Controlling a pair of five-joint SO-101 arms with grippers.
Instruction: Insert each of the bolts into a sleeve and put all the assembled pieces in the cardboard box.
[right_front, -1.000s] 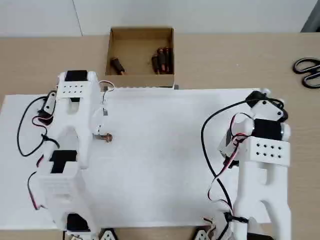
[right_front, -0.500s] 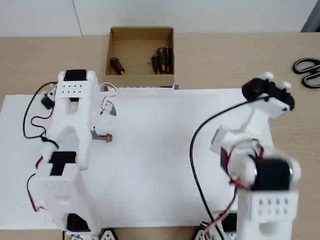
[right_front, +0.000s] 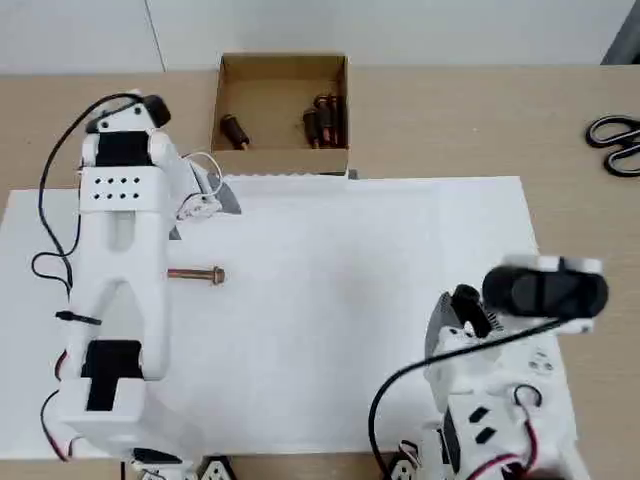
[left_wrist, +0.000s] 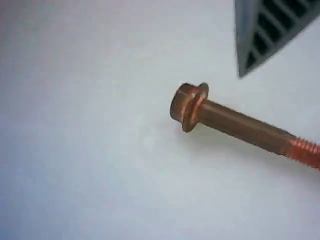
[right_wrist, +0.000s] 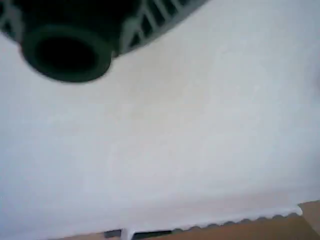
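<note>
A copper bolt (right_front: 197, 274) lies flat on the white sheet (right_front: 350, 260), its flanged head (left_wrist: 189, 106) close up in the left wrist view. My left gripper (right_front: 203, 212) hovers open just beyond the bolt, toward the box, and one ribbed grey finger (left_wrist: 265, 35) is above the bolt, not touching it. The cardboard box (right_front: 283, 150) at the far edge holds several dark assembled pieces (right_front: 325, 120). My right gripper (right_front: 445, 325) is low at the near right. A black sleeve (right_wrist: 67, 52) sits against its ribbed finger (right_wrist: 150, 20), hollow end toward the camera.
Scissors (right_front: 615, 143) lie on the wooden table at the far right. Cables loop beside both arms. The white sheet's far edge (right_wrist: 215, 222) runs just short of the box.
My left arm has shifted, its gripper still close to the bolt, leaving it on the sheet. The right arm has swung from the right edge down to the near side.
</note>
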